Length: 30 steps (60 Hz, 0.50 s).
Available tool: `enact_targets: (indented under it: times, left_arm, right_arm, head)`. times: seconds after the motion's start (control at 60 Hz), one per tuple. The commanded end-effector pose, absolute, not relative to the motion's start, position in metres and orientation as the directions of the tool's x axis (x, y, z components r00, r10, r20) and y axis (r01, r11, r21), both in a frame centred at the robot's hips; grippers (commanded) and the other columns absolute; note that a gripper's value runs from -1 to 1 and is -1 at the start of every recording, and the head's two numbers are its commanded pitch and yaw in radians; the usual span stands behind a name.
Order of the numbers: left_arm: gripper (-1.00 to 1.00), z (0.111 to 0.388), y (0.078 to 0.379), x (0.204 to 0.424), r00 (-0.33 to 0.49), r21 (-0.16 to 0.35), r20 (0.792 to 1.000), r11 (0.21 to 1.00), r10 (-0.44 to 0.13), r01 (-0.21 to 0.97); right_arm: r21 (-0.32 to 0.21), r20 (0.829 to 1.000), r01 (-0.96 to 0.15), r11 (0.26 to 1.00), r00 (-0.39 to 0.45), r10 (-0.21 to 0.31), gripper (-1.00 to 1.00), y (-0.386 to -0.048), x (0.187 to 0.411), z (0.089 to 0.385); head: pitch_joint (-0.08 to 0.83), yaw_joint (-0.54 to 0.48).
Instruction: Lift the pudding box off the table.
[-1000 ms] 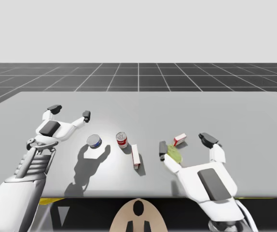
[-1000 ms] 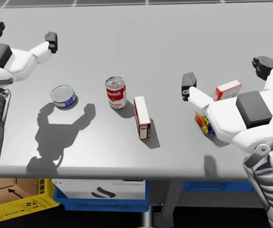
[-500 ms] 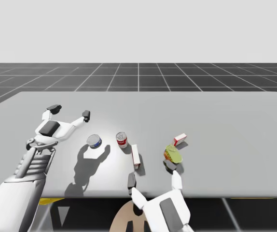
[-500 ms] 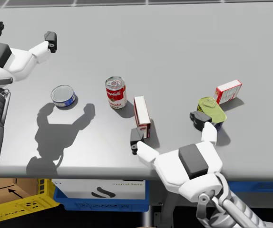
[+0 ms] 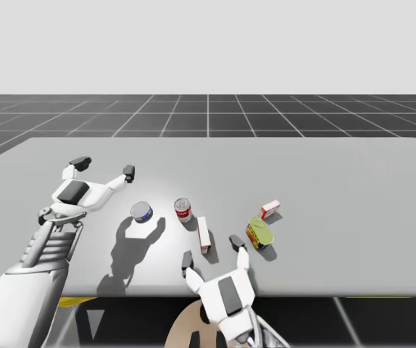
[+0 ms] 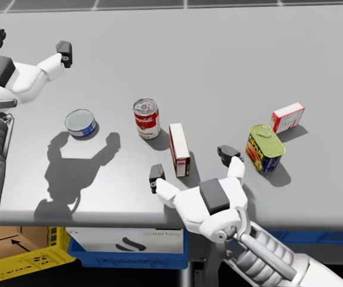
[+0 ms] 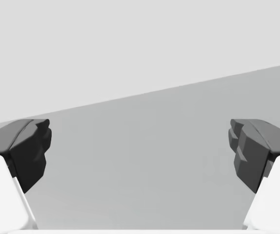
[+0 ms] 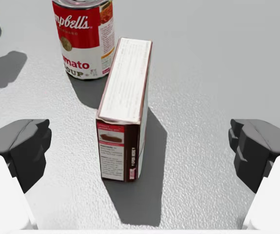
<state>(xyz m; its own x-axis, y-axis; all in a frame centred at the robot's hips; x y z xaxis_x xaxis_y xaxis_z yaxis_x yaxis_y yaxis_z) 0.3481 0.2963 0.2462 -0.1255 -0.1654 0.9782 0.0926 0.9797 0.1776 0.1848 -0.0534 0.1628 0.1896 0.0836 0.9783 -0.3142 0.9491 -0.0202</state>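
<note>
- table (image 6: 219, 60): plain grey
- pudding box (image 8: 125, 109): white top, dark brown sides, red-and-white end panel
- tall can (image 6: 146, 118): red over white, silver lid
- flat can (image 6: 80, 122): blue wall, silver lid
- tin (image 6: 265, 148): yellow and blue sides, olive-green top
- small box (image 6: 287, 116): red and white
- right gripper (image 6: 192, 162), left gripper (image 6: 28, 40): white shells, black fingertips
- floor (image 5: 208, 116): dark grey, pale grid lines
- blue crate (image 6: 123, 254) and yellow crate (image 6: 22, 257) under table

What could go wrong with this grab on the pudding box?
1. The pudding box stands on a narrow edge and sits off-centre between the open right jaws. The nearer one may touch first and tip it.
2. The red can stands close beside the box's far end, so reaching deeper could knock it.
</note>
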Motion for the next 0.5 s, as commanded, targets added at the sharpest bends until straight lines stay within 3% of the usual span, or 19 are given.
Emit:
enact_targets:
  times: [0.017, 0.133, 0.3, 0.333, 0.35, 0.367, 0.5]
  left_arm:
    - [-1.00, 0.247, 0.296, 0.348, -0.127, 0.177, 0.978, 0.980, -0.165, 0.091]
    - [-1.00, 0.247, 0.297, 0.348, -0.129, 0.179, 0.978, 0.980, -0.166, 0.090]
    - [-1.00, 0.247, 0.297, 0.347, -0.131, 0.181, 0.977, 0.980, -0.168, 0.089]
    - [-1.00, 0.247, 0.297, 0.347, -0.131, 0.181, 0.977, 0.979, -0.169, 0.089]
    - [-1.00, 0.247, 0.297, 0.348, -0.131, 0.181, 0.977, 0.979, -0.169, 0.088]
    - [-1.00, 0.247, 0.297, 0.348, -0.131, 0.182, 0.977, 0.979, -0.169, 0.088]
    - [-1.00, 0.246, 0.296, 0.348, -0.130, 0.186, 0.976, 0.979, -0.174, 0.086]
  right_arm:
    - [0.190, 0.966, -0.280, 0.941, 0.226, -0.128, -1.00, 0.006, 0.195, 0.180]
    - [0.182, 0.966, -0.264, 0.947, 0.230, -0.122, -1.00, 0.014, 0.204, 0.176]
    - [0.218, 0.954, -0.277, 0.936, 0.260, -0.145, -1.00, 0.016, 0.211, 0.174]
    - [0.216, 0.958, -0.280, 0.935, 0.246, -0.147, -0.76, 0.015, 0.210, 0.173]
    - [0.227, 0.955, -0.270, 0.936, 0.249, -0.160, 0.24, 0.016, 0.210, 0.172]
    - [0.233, 0.953, -0.272, 0.934, 0.254, -0.163, 0.97, 0.015, 0.209, 0.172]
    - [0.265, 0.940, -0.291, 0.919, 0.292, -0.178, 1.00, 0.013, 0.208, 0.172]
  head:
    - [0.744, 0.05]
    - [0.743, 0.05]
    - [0.738, 0.05]
    - [0.738, 0.05]
    - [0.739, 0.05]
    - [0.738, 0.05]
    - [0.730, 0.05]
